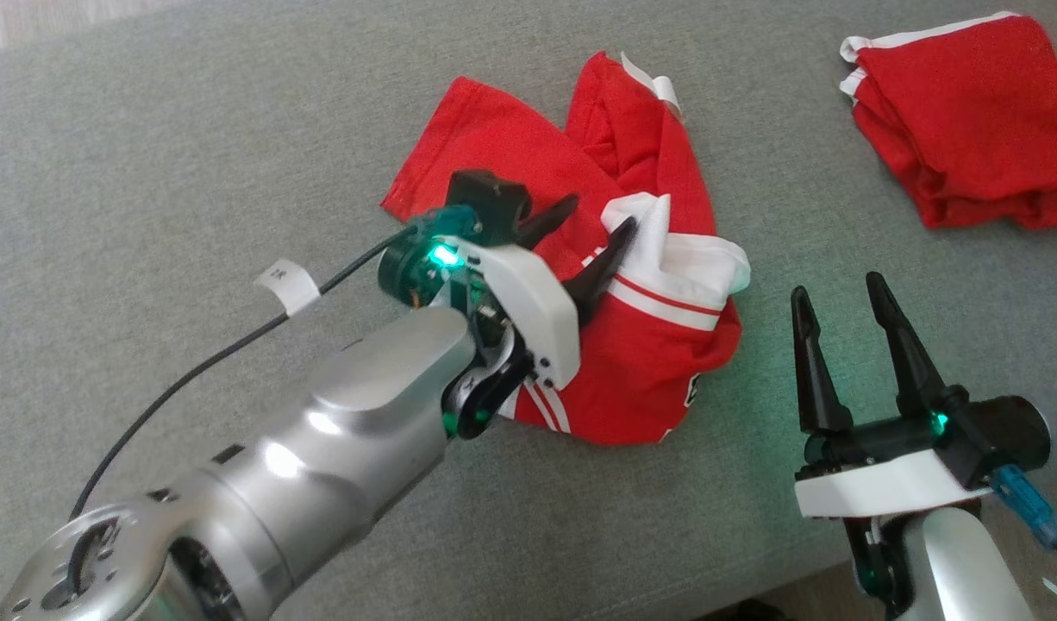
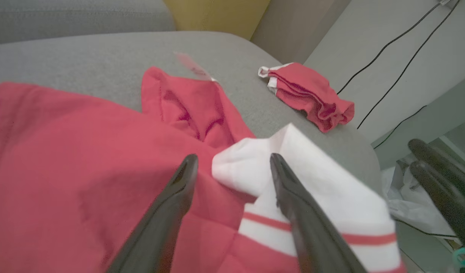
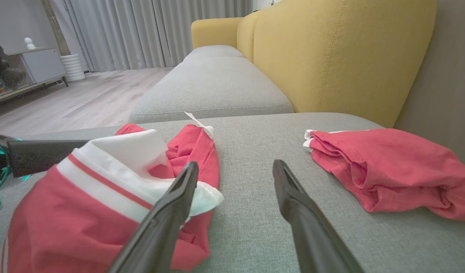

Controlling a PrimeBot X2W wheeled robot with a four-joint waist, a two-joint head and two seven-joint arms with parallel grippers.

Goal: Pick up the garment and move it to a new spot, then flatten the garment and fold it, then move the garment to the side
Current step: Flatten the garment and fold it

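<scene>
My left forearm (image 1: 347, 431) sits nearest, silver, at the lower left of the head view, reaching up across the grey sofa seat (image 1: 192, 129). That seat carries everything, and a yellow backrest (image 3: 342, 57) rises behind it. The red garment (image 1: 649, 371) lies crumpled in the middle of the seat, with red-striped white trim (image 1: 692, 259) bunched on top. A second red garment (image 1: 960, 112), folded, lies well apart at the seat's far right. My left pincer (image 1: 602, 213) is over the crumpled garment, fingers spread wide, one above red cloth and one above the white trim, gripping nothing. My right pincer (image 1: 837, 286) hovers over bare seat just right of the garment, also wide and empty. A black cable (image 1: 192, 371) with a small white tag (image 1: 289, 285) runs to my left wrist.
</scene>
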